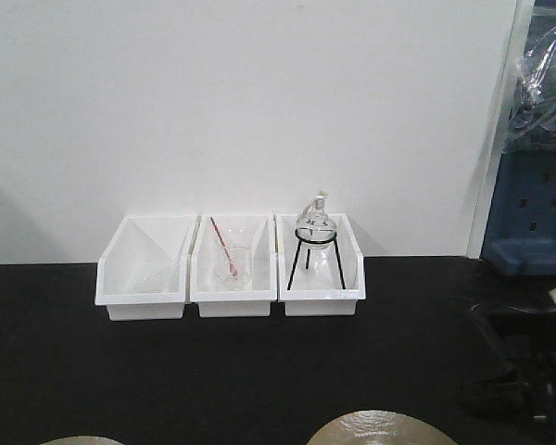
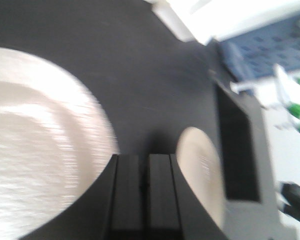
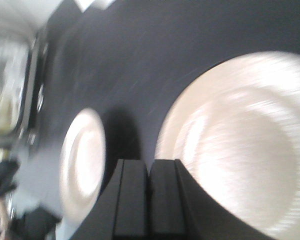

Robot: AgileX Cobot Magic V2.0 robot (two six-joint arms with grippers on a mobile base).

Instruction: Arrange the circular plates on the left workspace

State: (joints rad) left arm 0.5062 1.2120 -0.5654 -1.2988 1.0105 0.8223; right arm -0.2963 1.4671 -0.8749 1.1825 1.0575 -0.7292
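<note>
Flat on matte black countertop (image 1: 259,371): round glossy beige-tan left plate (image 1: 79,439) and matching right plate (image 1: 380,428), well apart, both cut off by bottom edge. Left gripper (image 2: 145,187) over the gap between plates, dark fingers pressed together, nothing held. Right gripper (image 3: 149,200) likewise closed tight, empty. Behind, along white wall: three white rectangular plastic bins (image 1: 232,273) in a row, with clear glass beaker (image 1: 233,264) in the middle bin and round glass flask (image 1: 315,225) on black wire tripod (image 1: 294,266) in the right one. Recessed black sink (image 2: 235,145) just beyond right plate. Wrist views blurred.
</note>
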